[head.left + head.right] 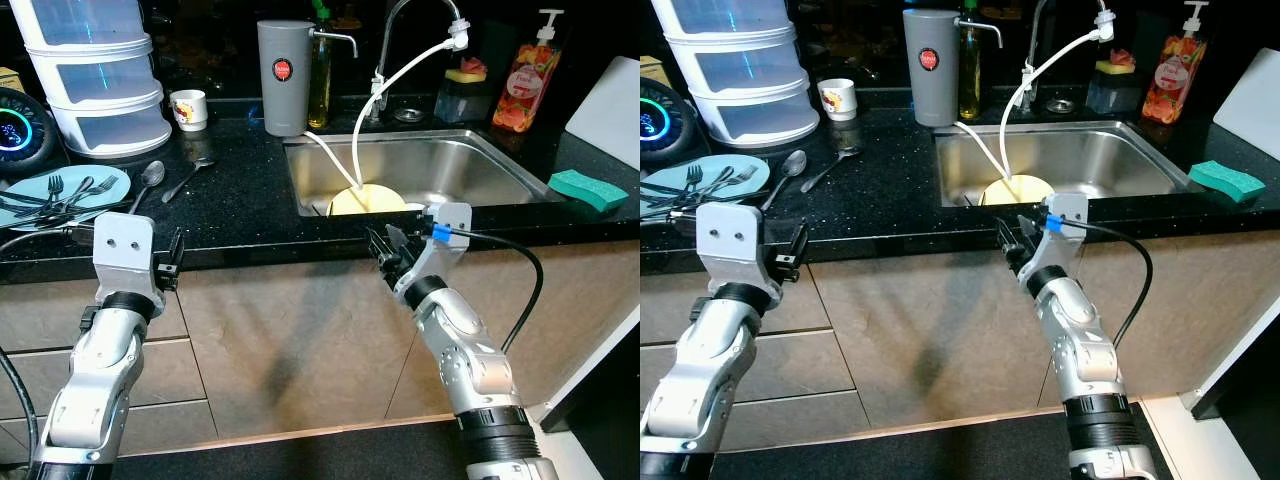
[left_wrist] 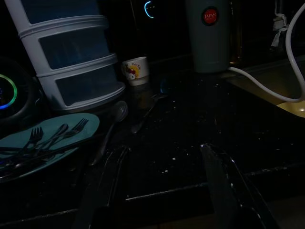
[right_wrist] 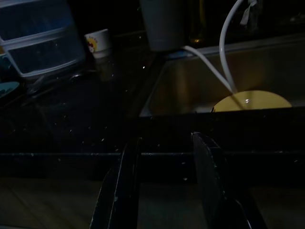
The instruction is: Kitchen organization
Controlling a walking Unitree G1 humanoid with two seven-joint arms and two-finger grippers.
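A bare stretch of black tabletop [image 1: 250, 190] lies open between the spoons [image 1: 165, 178] and the sink [image 1: 480, 165]. To the robot's left, the fork-laden teal plate [image 1: 95, 185] and the stacked white containers [image 1: 95, 75] crowd the surface. White hoses [image 1: 375, 95] drape into the sink over a yellow plate [image 1: 365, 200].

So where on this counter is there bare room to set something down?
The widest bare patch of black counter lies between the two loose spoons and the sink edge, in front of the grey jug. The left end is crowded: teal plate of forks, stacked white containers, small cup.
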